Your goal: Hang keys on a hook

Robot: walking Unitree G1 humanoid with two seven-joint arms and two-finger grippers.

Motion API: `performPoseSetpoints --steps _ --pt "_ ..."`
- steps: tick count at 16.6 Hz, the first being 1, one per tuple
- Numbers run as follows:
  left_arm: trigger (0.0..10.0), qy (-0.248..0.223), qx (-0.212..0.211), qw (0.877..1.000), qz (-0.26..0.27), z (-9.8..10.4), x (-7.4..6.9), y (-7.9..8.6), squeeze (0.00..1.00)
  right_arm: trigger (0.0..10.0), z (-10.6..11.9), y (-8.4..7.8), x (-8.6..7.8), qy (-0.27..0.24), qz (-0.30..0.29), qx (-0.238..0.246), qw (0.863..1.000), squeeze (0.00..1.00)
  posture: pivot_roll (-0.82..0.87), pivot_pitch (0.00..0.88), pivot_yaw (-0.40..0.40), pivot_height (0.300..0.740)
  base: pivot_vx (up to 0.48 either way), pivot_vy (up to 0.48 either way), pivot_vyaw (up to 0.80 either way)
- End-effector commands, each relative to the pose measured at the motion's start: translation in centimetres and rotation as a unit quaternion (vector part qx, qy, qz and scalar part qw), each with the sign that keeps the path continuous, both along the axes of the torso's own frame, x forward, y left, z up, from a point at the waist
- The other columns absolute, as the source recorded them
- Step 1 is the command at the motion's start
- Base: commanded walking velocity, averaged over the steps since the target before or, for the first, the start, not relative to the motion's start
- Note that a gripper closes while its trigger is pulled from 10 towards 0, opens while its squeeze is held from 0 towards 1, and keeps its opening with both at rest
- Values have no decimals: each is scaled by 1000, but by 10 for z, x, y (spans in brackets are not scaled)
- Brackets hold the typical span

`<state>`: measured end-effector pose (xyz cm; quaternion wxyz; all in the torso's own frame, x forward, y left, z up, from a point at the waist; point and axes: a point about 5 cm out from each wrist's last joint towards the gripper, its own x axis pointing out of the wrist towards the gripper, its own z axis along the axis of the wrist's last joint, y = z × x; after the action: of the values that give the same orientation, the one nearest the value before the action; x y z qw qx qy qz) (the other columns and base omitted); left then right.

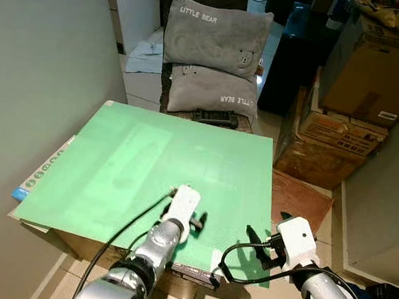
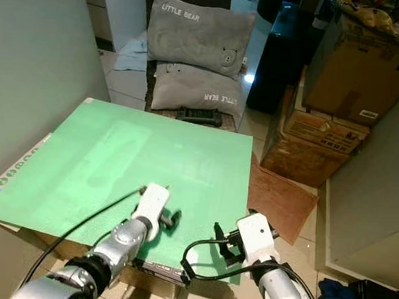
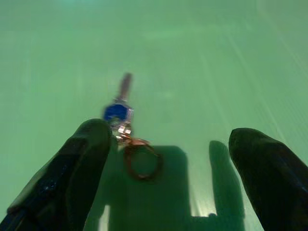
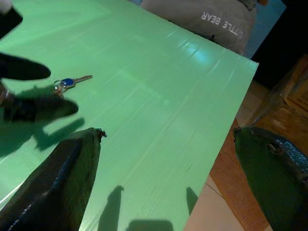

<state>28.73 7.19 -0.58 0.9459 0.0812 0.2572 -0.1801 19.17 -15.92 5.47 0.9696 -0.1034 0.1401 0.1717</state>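
A small bunch of keys (image 3: 119,112), one with a blue head on a copper ring (image 3: 142,164), lies flat on the green board (image 1: 152,154). My left gripper (image 3: 168,178) hovers open just above the board, and the ring lies between its two black fingertips. From the right wrist view the keys (image 4: 70,83) sit right at the tips of the left gripper (image 4: 62,90). My right gripper (image 1: 265,235) is open with nothing in it, above the board's near right corner. I can make out no hook.
A pale wall runs along the left of the board. Beyond its far edge lie a black device (image 1: 214,117) and two grey "LITTLE BEAR" pillows (image 1: 219,33). Cardboard boxes (image 1: 363,84) stand at the right, with a brown mat (image 1: 297,198) on the floor.
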Motion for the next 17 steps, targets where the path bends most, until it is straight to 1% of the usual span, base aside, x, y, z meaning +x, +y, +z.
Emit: performPoseSetpoints --steps 1,3,5,7,8,11,13,15,17 --pt "10000 10 -4 1000 16 -1 1 0 0 10000 3 0 -2 0 5 -4 1000 0 -223 90 -24 740 0 0 0" --pt "10000 12 -1 1000 15 -1 0 0 0 10000 3 0 -2 1 5 -3 1000 0 -224 92 -22 740 0 0 0" --pt "10000 32 2 999 20 -7 -4 2 0 10000 2 0 -4 5 5 -4 1000 0 -226 97 -22 740 0 0 0" --pt "10000 53 -10 998 15 -9 -7 -2 0 10000 2 0 -4 7 5 -4 1000 0 -227 106 -22 740 0 0 0" --pt "10000 62 -25 998 18 -10 -8 -5 0 10000 2 -1 -4 8 6 -5 1000 0 -226 110 -22 740 0 0 0" --pt "10000 63 -28 997 27 -8 -7 -7 0 10000 2 -1 -3 9 7 -6 1000 0 -228 114 -25 740 0 0 0" --pt "10000 60 -38 997 41 -5 -3 -8 0 10000 2 -2 -4 11 8 -8 1000 0 -233 121 -27 740 0 0 0" --pt "10000 56 -32 996 55 -3 0 -5 0 10000 2 -2 -6 13 10 -9 1000 0 -236 124 -27 740 0 0 0" --pt "10000 59 -36 995 74 -3 1 -1 0 10000 2 -2 -7 15 10 -9 1000 0 -237 127 -27 740 0 0 0"
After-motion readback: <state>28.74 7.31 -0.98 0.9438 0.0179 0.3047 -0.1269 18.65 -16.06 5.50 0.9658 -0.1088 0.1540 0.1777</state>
